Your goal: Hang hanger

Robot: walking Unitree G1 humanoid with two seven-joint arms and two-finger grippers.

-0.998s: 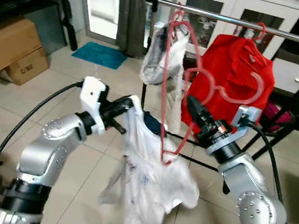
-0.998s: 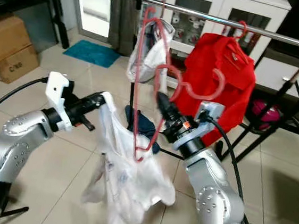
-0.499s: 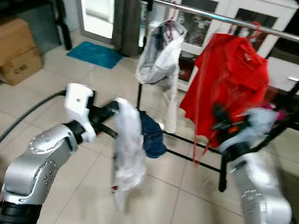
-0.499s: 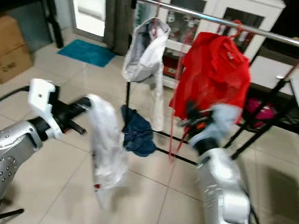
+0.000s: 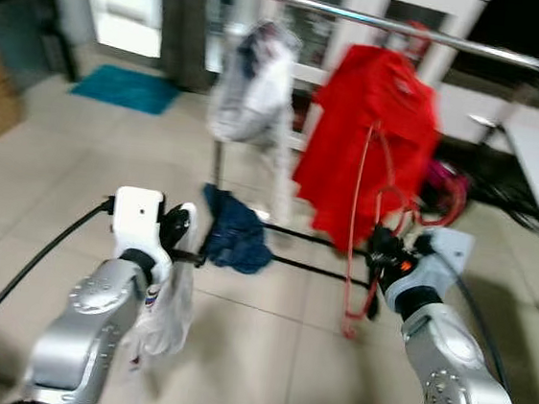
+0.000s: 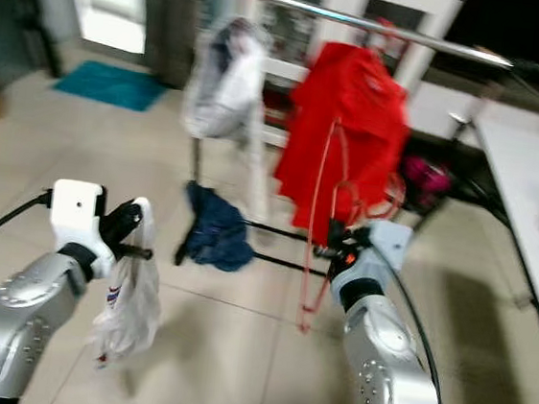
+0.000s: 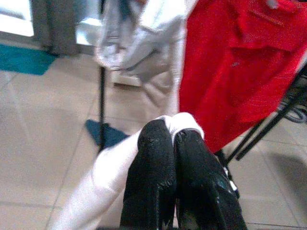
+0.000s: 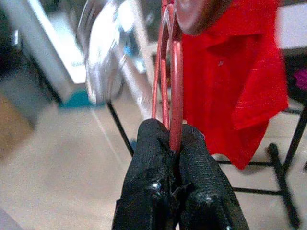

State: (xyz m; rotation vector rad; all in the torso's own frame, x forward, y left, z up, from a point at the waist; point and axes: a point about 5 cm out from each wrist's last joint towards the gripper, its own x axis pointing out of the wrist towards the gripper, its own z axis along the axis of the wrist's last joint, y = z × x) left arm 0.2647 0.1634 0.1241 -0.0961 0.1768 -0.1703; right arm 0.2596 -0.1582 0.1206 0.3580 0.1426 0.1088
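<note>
the right gripper (image 8: 175, 143) was clamped on the red hanger (image 5: 358, 231), its two black fingers (image 8: 151, 153) pinching the thin wire between them. the hanger hung in front of the red shirt (image 5: 368, 135) on the clothes rail (image 5: 385, 21), with its long axis running nearly straight up and down from the grip, part rising toward the rail and part dangling toward the floor. the rail lay above and beyond the right gripper, so the hook end would probably need lifting up to the rail beside the red shirt; the right arm was the nearer one for that. the left gripper (image 7: 172, 143) sat well to the left of the rail's stand, lower down, fingers pressed together on a white shirt (image 5: 167, 307) that drooped from them. a pale garment (image 5: 252, 89) also hung on the rail left of the red shirt.
</note>
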